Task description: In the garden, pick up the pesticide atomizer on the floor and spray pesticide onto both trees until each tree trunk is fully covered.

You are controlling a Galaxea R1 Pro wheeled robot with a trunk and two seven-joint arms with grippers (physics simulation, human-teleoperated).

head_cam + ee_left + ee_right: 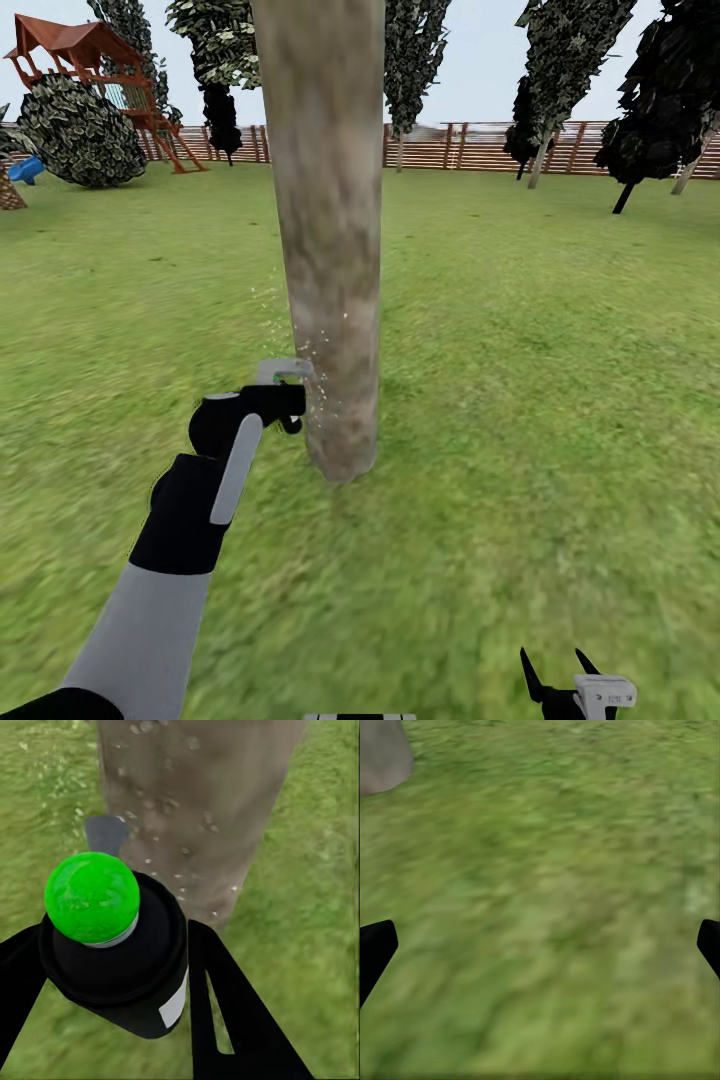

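Observation:
A thick, mottled grey-beige tree trunk (330, 250) rises from the lawn right in front of me. My left gripper (285, 385) is held against its lower left side, shut on the pesticide atomizer (120, 960). The atomizer is a dark bottle with a bright green round top (91, 896), gripped between black fingers (225, 1005). Pale droplets fleck the air and the bark of the trunk (195, 795) ahead of the nozzle. My right gripper (555, 665) hangs low at the right, open over bare grass, nothing between its fingertips (375, 945).
Green lawn (560, 380) spreads all around. Far back runs a brown slat fence (480, 145) with other trees (560, 60) and dark bushes (660, 100). A red-brown playset (90, 60) and a round bush (80, 130) stand back left. The trunk's grey foot stands on the grass.

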